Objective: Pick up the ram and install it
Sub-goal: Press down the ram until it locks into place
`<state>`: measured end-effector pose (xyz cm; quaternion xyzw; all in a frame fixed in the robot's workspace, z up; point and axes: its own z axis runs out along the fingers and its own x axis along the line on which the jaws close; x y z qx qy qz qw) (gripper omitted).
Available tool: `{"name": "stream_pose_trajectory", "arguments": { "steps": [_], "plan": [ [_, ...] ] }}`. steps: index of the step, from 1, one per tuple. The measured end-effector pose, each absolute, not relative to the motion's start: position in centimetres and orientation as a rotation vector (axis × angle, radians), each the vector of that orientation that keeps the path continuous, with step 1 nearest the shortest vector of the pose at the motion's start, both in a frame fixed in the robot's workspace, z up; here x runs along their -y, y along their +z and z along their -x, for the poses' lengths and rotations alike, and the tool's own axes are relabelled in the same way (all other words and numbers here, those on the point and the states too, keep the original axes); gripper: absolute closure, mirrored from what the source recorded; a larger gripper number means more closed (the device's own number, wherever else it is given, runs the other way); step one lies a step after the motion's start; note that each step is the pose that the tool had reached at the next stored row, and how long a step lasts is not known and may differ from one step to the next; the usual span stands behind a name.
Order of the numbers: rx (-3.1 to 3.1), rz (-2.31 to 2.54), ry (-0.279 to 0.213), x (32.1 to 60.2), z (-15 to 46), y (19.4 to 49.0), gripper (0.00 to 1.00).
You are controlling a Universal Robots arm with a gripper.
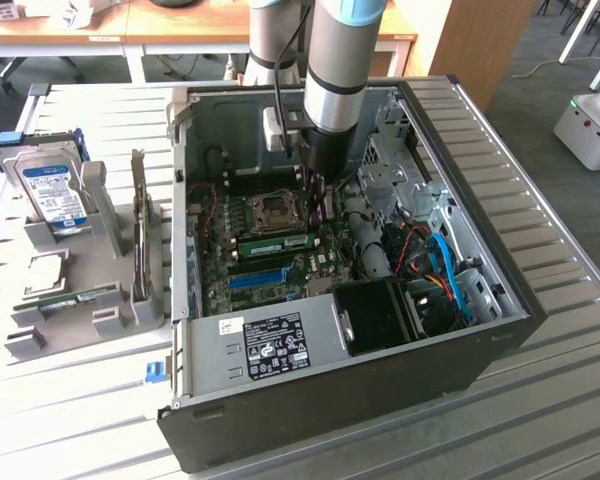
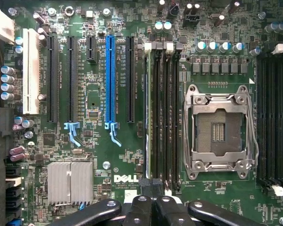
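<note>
The ram (image 1: 275,243) is a thin green stick standing in the memory slot between the CPU socket (image 1: 276,209) and the blue slot (image 1: 258,277). In the wrist view the ram (image 2: 149,117) is seen edge-on as a pale strip in the outermost black slot, farthest from the CPU socket (image 2: 219,129). My gripper (image 1: 319,198) hangs just above the motherboard, over the end of the memory slots. My gripper (image 2: 151,195) is shut, its black fingers pressed together with nothing between them.
The open black PC case (image 1: 380,380) lies on a slatted table. On the exterior view's left a grey holder (image 1: 100,320) carries a hard drive (image 1: 52,190), an upright card (image 1: 140,240) and another green stick (image 1: 68,300). Blue and orange cables (image 1: 450,275) crowd the case's right side.
</note>
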<state>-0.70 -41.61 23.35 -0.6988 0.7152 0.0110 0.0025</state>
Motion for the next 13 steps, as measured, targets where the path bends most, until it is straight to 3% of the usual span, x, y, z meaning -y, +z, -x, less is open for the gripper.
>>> {"name": "stream_pose_trajectory", "arguments": {
  "steps": [13],
  "plan": [
    [-2.243,2.192,0.035,41.61,0.52,23.08,0.89]
  ]
}}
